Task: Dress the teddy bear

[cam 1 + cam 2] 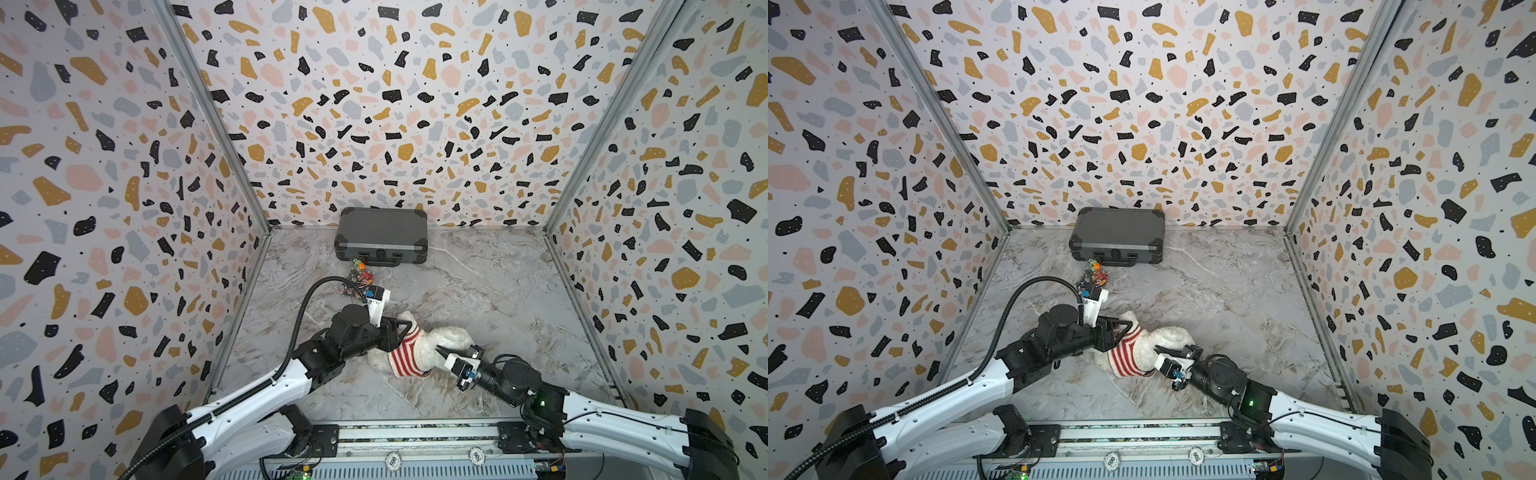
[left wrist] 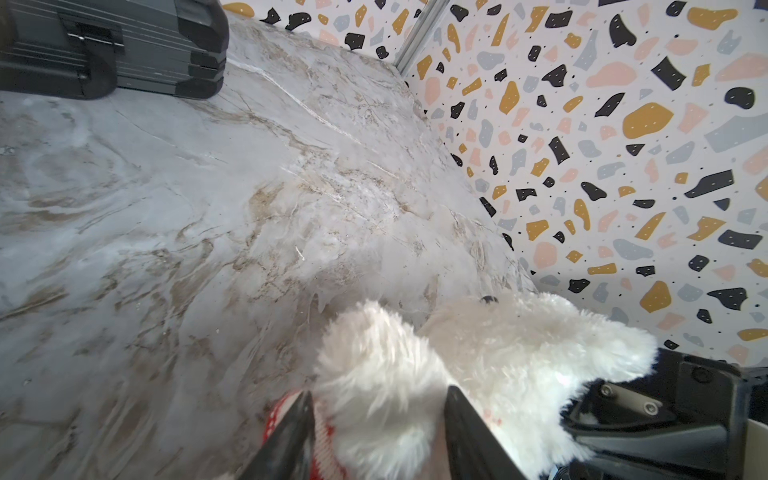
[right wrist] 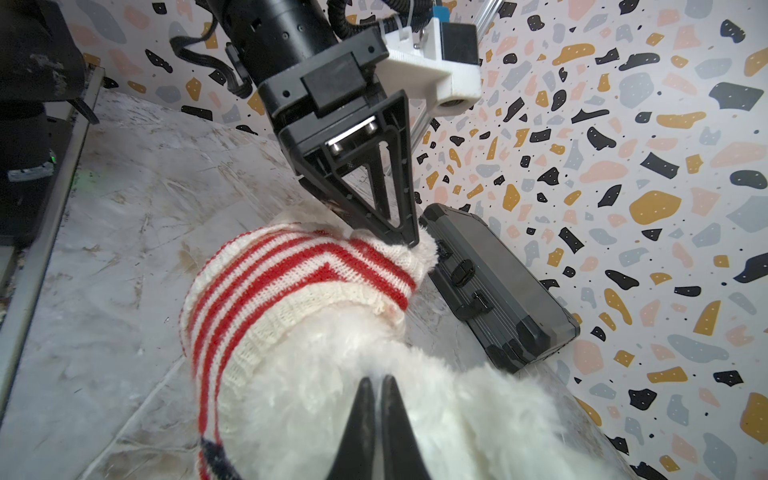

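Teddy bear (image 1: 446,340): lies on its side on the marble table (image 1: 478,282), in the near middle, stretched left to right; white fur shows at both ends in both top views (image 1: 1167,340); which end is the head cannot be told from above.
Sweater (image 1: 405,353): red-and-white striped knit, wrapped round the bear's middle; its ribbed cream hem sits against bare fur on the right side (image 3: 291,282).
Left gripper (image 1: 401,334): reaches in from the left to the sweater's left, far end; jaws parted, with a fluffy white limb filling the gap between them (image 2: 380,403); one fingertip touches the cream cuff (seen from the right wrist camera) (image 3: 399,237); nothing visibly clamped.
Right gripper (image 1: 438,350): comes in from the near right; its tips are pinched together on the bear's fur, just right of the sweater hem (image 3: 377,380); clenched on the plush.
Grey case (image 1: 382,232): lid closed, flat at the far edge against the back wall, well apart from the bear.
Small coloured bits (image 1: 359,276): a loose heap between the case and the left arm; too small to identify.
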Controlling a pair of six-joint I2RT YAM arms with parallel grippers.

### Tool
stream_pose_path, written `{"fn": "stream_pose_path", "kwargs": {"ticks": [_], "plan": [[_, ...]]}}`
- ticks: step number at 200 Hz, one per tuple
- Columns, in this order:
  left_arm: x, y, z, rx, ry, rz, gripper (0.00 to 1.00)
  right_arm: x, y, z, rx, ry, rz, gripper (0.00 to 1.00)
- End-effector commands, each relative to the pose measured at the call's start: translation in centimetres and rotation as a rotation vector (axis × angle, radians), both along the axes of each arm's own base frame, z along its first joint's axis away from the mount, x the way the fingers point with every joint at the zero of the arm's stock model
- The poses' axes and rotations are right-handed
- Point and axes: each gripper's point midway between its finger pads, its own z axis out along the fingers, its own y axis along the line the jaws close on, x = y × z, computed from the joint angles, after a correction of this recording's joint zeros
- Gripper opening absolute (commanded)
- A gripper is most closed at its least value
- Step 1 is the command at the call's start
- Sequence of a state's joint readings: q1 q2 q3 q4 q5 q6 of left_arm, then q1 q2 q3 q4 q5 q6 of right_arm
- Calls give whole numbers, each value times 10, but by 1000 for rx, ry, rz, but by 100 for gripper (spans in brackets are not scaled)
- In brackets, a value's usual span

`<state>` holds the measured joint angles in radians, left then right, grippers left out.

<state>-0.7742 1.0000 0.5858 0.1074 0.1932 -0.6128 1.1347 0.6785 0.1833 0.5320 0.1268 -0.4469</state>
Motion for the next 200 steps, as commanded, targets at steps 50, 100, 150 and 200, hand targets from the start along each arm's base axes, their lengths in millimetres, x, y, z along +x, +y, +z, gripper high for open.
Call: {"fn": "stream_pose_path", "kwargs": {"ticks": [50, 100, 150, 200], "plan": [[1, -13, 17, -119, -26, -36, 44, -4, 0, 22, 71, -39, 17, 0], [3, -9, 15, -125, -18, -4, 15, -3, 0, 21, 71, -33, 10, 0], [8, -1, 24, -139, -38, 50, 0, 5, 1, 15, 66, 8, -28, 5], [17, 8, 25, -135, -46, 115, 0, 5, 6, 8, 56, 62, -8, 27]]}}
